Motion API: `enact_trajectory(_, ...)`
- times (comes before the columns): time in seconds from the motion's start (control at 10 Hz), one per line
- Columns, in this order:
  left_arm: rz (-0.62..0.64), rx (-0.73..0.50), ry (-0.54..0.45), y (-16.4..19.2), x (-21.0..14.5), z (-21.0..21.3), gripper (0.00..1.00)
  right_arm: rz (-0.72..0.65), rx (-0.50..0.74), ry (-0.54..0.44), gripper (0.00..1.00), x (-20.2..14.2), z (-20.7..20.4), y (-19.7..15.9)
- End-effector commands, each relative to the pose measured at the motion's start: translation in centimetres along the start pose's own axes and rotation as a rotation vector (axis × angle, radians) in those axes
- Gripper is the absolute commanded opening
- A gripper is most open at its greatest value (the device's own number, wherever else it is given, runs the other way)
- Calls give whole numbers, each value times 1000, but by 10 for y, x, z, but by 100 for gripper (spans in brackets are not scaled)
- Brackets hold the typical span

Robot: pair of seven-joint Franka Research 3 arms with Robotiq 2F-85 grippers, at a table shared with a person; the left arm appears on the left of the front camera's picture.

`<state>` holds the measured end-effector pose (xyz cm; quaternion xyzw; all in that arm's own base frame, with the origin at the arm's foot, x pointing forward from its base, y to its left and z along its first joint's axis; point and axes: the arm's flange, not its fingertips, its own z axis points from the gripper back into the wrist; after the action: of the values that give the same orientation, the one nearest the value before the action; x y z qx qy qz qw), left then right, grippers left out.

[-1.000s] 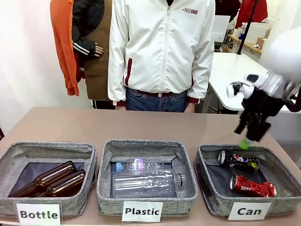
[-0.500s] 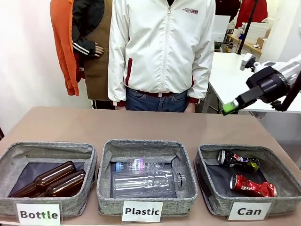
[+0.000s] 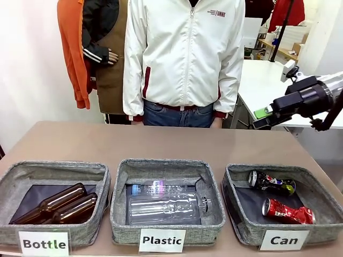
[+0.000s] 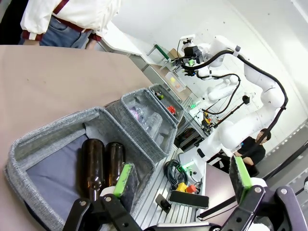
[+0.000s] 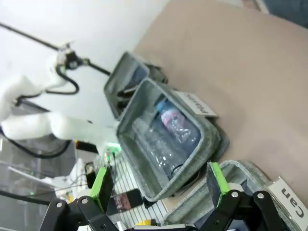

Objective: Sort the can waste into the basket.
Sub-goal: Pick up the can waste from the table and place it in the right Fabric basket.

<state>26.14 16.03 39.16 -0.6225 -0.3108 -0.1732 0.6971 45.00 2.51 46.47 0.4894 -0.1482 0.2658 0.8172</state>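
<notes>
Cans: red can (image 3: 287, 211), dark can (image 3: 270, 181) unmoved in Can basket (image 3: 236, 214) | my right tool (image 3: 262, 117) raised further, spread empty | left tool (image 4: 183, 179) spread empty

**Three sorting bins in a row along the near edge of the bench**

The brown bench (image 3: 177, 142) carries three grey felt bins side by side along its near edge, each with a white label at its front. The bin marked "Bottle" (image 3: 53, 172) sits at the near left corner. The bin marked "Plastic" (image 3: 166, 165) sits at the middle of the near edge, just beside it. The basket (image 3: 268, 170), marked "Can", sits at the near right corner, just beside the middle bin. The far half of the bench, toward the person's edge, is bare brown surface.
</notes>
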Motion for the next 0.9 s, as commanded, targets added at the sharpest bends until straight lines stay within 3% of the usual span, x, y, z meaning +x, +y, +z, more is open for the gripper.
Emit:
enact_trajectory(0.0, 10, -9, -16, -5, 2, -2, 100, 37, -17, 8, 100, 0, 7, -1)
enact_trajectory(0.8, 10, -9, -16, -5, 2, -2, 100, 37, -17, 8, 100, 0, 7, -1)
